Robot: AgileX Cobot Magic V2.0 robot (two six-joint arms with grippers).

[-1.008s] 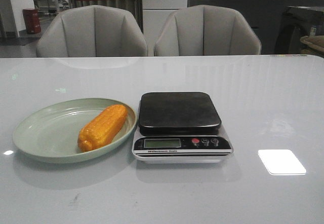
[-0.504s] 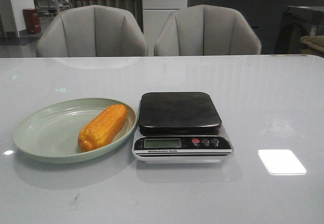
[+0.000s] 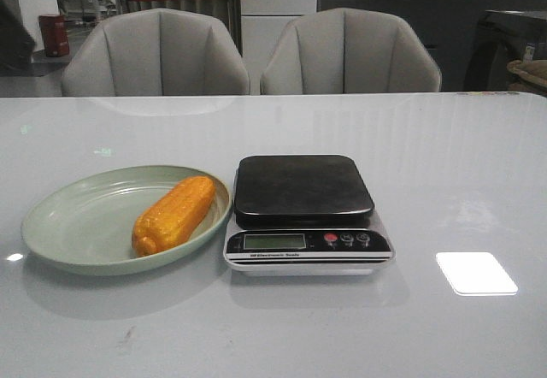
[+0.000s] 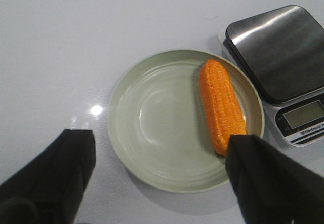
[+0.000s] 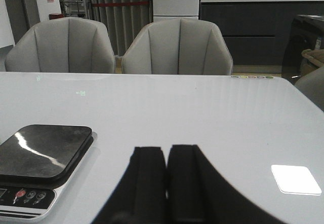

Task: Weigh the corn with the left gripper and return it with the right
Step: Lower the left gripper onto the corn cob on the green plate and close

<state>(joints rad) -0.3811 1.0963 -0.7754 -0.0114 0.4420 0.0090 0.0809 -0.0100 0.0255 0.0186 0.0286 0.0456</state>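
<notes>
The orange-yellow corn (image 3: 173,214) lies on its side in the pale green plate (image 3: 77,215), on the side nearest the scale (image 3: 303,190). In the left wrist view my left gripper (image 4: 159,138) hangs above the plate (image 4: 157,117), open wide with nothing between its black fingers (image 4: 71,158). One finger covers the end of the corn (image 4: 220,105). A dark part of the left arm (image 3: 13,36) shows at the front view's far left edge. My right gripper (image 5: 166,150) is shut and empty, well above bare table to the right of the scale (image 5: 43,150).
The black-topped digital scale (image 4: 278,51) stands right beside the plate, its display and buttons facing the robot. Two grey chairs (image 3: 248,53) stand behind the table's far edge. A bright light patch (image 3: 475,273) lies on the table at the right.
A dark part of the left arm has come into the front view at the far left edge. The corn, plate and scale have not moved.
</notes>
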